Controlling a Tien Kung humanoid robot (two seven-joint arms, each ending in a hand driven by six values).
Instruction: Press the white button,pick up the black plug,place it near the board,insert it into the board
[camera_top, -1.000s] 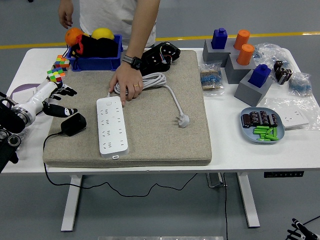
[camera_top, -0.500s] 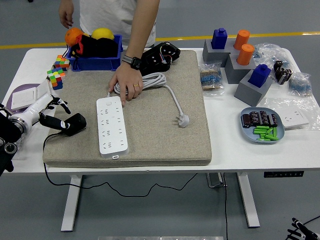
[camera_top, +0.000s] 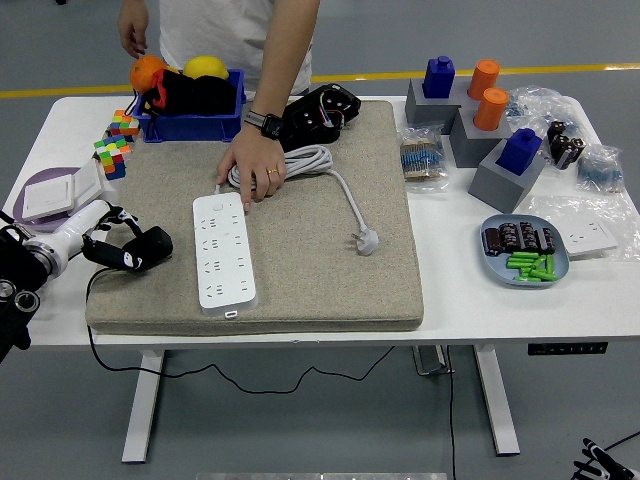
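Head view: left hand (camera_top: 108, 240) grips black plug (camera_top: 142, 248).

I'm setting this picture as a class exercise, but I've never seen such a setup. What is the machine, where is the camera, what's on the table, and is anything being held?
The camera sits high on a humanoid robot, looking down over a white table. From the left comes its white and black arm; the left hand closes on the black plug at the grey mat's edge. A person's hand steadies the white power strip. Also there: a blue bin, puzzle cubes, grey blocks, and a plate of batteries.
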